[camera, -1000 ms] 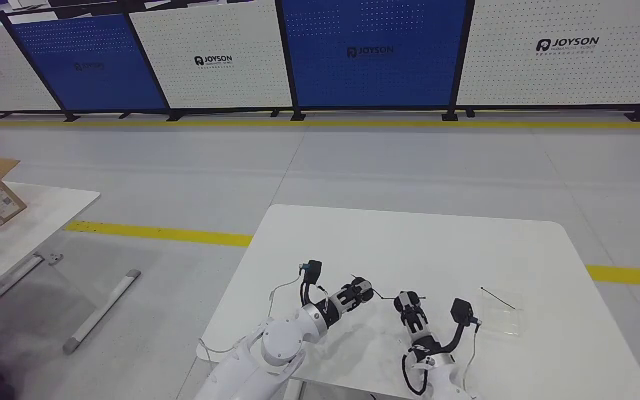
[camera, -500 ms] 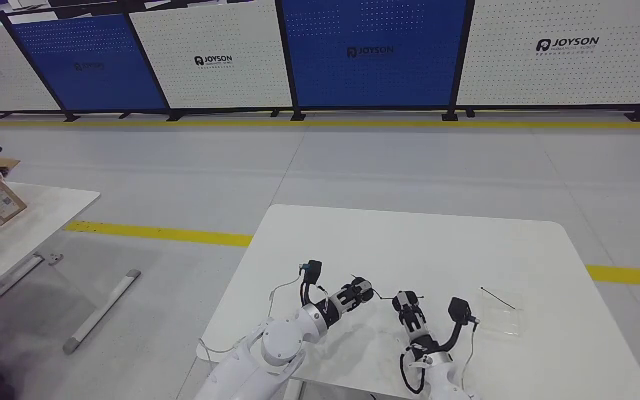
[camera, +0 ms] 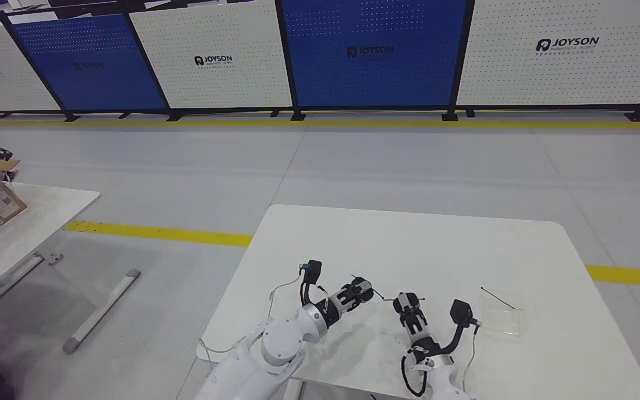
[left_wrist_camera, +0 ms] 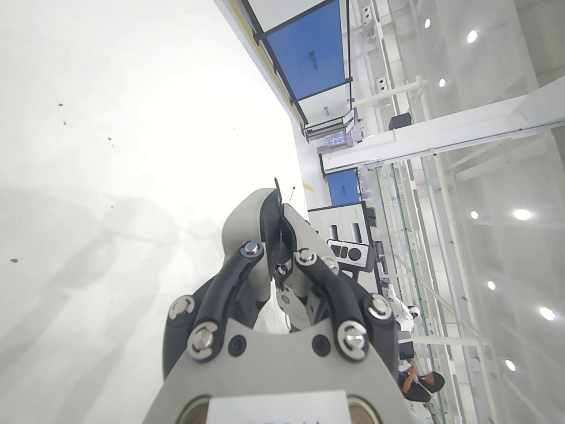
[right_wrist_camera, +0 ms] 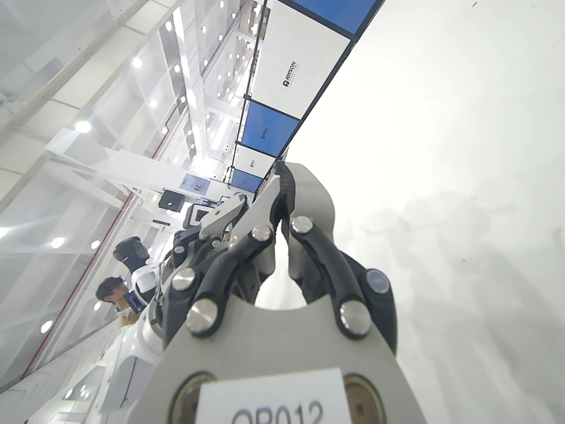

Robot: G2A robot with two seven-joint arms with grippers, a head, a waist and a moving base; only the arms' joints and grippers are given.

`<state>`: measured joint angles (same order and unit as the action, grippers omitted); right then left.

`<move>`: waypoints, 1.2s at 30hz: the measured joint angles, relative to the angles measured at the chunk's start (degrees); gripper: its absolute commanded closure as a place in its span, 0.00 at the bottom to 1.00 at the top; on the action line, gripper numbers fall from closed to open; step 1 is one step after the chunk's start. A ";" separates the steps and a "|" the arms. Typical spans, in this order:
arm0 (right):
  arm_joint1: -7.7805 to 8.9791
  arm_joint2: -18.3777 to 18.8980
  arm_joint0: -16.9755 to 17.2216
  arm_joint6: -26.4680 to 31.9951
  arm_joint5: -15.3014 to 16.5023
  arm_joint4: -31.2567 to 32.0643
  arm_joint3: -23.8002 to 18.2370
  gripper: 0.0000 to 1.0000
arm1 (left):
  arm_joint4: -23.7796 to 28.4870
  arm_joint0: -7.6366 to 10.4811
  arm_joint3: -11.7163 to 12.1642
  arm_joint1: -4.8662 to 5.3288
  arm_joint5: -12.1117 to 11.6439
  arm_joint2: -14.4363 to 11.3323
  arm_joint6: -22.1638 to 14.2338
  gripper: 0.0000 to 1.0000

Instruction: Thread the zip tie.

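Note:
Low over the near part of the white table [camera: 420, 240], both grippers face each other a short gap apart. My left gripper [camera: 365, 290] is shut on a thin black zip tie [left_wrist_camera: 277, 185], whose end sticks out past the fingertips [left_wrist_camera: 265, 205]. My right gripper [camera: 408, 300] is also shut, with a small black piece of zip tie [right_wrist_camera: 277, 164] pinched at its tip. In the right wrist view, the left gripper [right_wrist_camera: 223, 218] shows just beyond my right gripper [right_wrist_camera: 279, 174]. Whether the tie's tail sits in its head is too small to tell.
A second black zip tie [camera: 497, 297] lies loose on the table to the right of the arms, beside a clear shallow tray [camera: 505, 322]. The far half of the table is bare. The near edge runs right beneath the arms.

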<state>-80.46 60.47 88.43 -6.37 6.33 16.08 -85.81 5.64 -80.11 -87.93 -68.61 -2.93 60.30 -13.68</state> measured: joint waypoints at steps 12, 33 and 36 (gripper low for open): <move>-0.21 0.22 -0.14 -0.15 -0.01 0.06 -0.03 1.00 | 0.00 0.00 0.00 0.00 0.00 0.00 0.00 1.00; -0.37 1.00 0.83 -0.38 -0.10 0.50 -0.93 1.00 | 0.00 0.00 0.00 0.00 0.00 0.00 0.00 1.00; -0.36 1.10 0.94 -0.28 -0.21 0.69 -1.22 1.00 | 0.00 0.00 0.00 0.00 0.00 0.00 0.00 1.00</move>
<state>-80.83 61.57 89.36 -6.65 6.12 16.77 -87.03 5.64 -80.11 -87.93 -68.61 -2.93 60.30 -13.68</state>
